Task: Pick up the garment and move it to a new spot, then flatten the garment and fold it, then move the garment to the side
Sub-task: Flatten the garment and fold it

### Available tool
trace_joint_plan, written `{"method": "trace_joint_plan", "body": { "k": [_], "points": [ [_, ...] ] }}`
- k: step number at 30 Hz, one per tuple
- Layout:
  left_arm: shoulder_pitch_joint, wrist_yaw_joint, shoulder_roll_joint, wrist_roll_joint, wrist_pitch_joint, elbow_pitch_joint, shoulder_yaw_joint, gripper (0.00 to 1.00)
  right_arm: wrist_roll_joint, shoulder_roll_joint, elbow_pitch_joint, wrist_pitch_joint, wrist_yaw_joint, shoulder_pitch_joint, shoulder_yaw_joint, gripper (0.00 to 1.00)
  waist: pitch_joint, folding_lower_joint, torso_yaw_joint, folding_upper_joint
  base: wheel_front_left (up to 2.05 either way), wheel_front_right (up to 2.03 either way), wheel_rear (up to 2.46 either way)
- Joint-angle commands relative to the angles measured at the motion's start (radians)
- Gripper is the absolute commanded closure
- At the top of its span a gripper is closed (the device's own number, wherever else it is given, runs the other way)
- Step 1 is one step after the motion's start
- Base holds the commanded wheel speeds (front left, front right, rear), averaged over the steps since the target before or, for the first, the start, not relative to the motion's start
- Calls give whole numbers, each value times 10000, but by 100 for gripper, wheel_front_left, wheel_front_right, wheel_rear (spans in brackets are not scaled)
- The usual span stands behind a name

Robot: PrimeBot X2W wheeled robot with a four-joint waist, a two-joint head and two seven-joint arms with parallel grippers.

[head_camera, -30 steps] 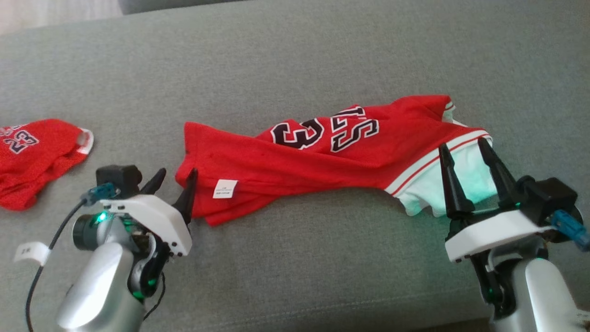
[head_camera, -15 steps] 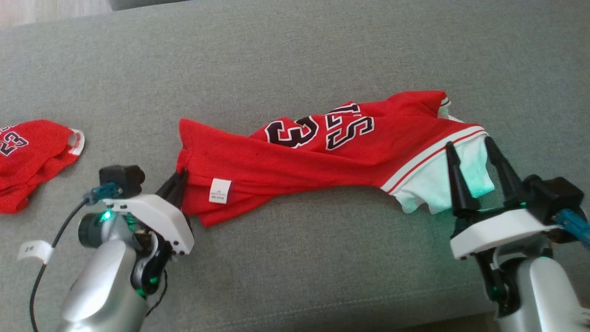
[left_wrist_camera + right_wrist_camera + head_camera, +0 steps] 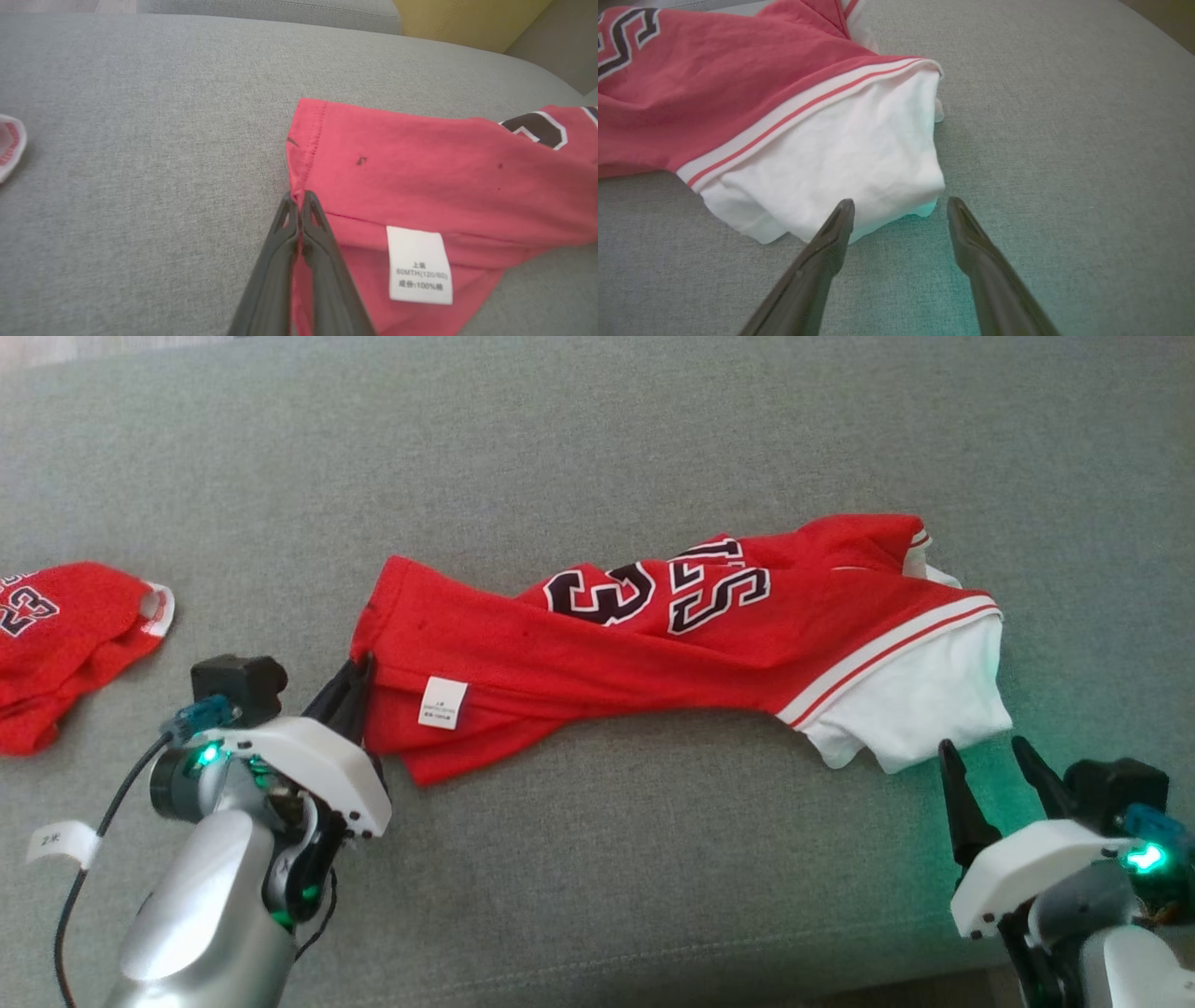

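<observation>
- Right now the garment (image 3: 653, 644), a small red jersey, is lying rumpled and stretched across the grey cushion (image 3: 597, 896), with its hem (image 3: 369, 616) toward the robot's left and its white sleeve (image 3: 915, 709) toward the right.
- The left gripper (image 3: 353, 683) is clamping shut on the hem's near corner, and cloth is bunching at its tips.
- The right gripper (image 3: 985, 747) is hovering with fingers apart just short of the sleeve edge, gripping nothing.
- Progress, I'm judging: flattening is barely starting. One corner is taken and the sleeve end is not; folding and the move aside are both waiting.
- Cloth is looking thin, soft and matte, creasing in long diagonal folds. The black white-edged numerals (image 3: 653, 597) are buckling over a ridge.
- A ribbed white band (image 3: 887, 658) with a red stripe is edging the armhole, and a white care label (image 3: 443, 702) is showing near the hem.
- Cushion weave is looking coarse. A second red jersey (image 3: 65, 635) is sitting bunched at far left.
</observation>
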Motion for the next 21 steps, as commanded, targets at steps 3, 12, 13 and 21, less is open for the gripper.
{"method": "trace_joint_plan", "body": {
  "k": [3, 12, 13, 21],
  "points": [
    [-547, 108, 312, 62, -143, -414, 361, 100, 48, -240, -248, 56, -7, -478, 128, 0, 124, 0, -13, 0, 0, 0, 0],
    [-764, 124, 261, 99, -351, -535, 268, 100, 575, -361, 552, 416, -7, -1160, 106, 0, 397, 0, 87, 0, 0, 0, 0],
    [-777, 123, 264, 107, -388, -534, 258, 100, 711, -360, 606, 479, -7, -1196, 131, 60, 406, 0, 94, 0, 0, 0, 0],
    [-652, 213, 423, 58, -879, -883, 448, 100, 1896, -453, -23, 514, -7, -1100, 196, 100, 204, 0, 33, 0, 0, 0, 0]
  ]
}}
